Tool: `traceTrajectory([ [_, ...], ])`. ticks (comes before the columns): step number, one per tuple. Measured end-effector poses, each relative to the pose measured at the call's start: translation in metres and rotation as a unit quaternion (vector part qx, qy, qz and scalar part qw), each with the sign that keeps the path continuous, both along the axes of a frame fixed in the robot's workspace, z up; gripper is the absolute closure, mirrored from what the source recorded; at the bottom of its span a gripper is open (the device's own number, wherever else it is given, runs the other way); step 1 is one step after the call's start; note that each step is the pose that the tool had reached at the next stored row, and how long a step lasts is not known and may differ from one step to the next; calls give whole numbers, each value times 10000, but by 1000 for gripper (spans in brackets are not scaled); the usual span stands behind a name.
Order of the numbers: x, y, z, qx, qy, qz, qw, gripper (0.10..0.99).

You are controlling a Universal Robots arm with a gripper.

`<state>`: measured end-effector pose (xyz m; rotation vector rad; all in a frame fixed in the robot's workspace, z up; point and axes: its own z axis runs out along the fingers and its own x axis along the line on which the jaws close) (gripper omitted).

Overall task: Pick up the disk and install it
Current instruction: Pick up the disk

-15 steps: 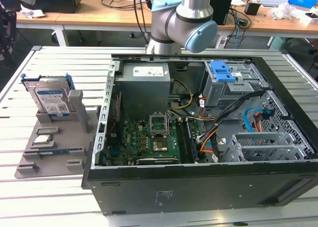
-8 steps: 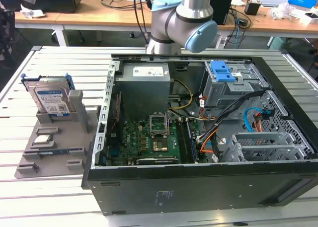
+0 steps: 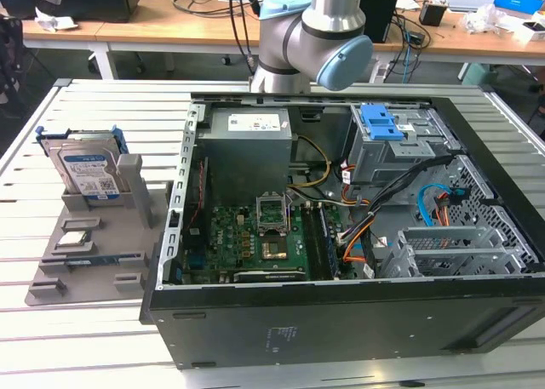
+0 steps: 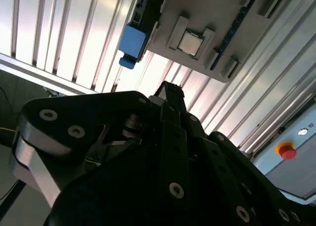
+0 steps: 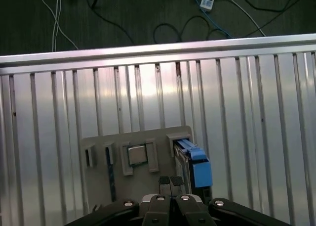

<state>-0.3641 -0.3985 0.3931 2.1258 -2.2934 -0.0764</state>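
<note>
**A:** So, the exterior view first. What do you count?

**B:** 1 arm (image 3: 311, 31), 1 open computer case (image 3: 341, 325) and, at the exterior view's left, 1 grey holder (image 3: 85, 274) on the slatted table (image 3: 111, 108). 1 disk (image 3: 85, 172) stands on edge in the holder's far slot. It is silver-grey, its white-and-blue label faces the camera, and blue rails frame it. 1 small silver chip (image 3: 75, 238) lies in a pocket nearer the camera.

**A:** And the second wrist view?

**B:** 1 black gripper (image 4: 168, 90), jaws together and holding nothing. Beyond it are the holder (image 4: 197, 8), 1 chip (image 4: 190, 42) and the disk (image 4: 132, 42), its blue rail end jutting past the holder's edge.

**A:** The first wrist view?

**B:** 1 gripper (image 5: 171, 181), jaws closed and empty, hanging over the holder (image 5: 153, 137) and clear of the disk (image 5: 197, 166). The disk sits edge-on in its slot, just beside the pocket with the 1 chip (image 5: 137, 155).
</note>
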Motion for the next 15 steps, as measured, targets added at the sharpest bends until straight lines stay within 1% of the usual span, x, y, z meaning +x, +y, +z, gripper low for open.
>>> traceTrajectory([
  [4, 0, 0, 0, 0, 0, 173, 9998, 980],
  [8, 0, 0, 0, 0, 0, 352, 9994, 980],
  [15, 0, 0, 0, 0, 0, 377, 9993, 980],
])
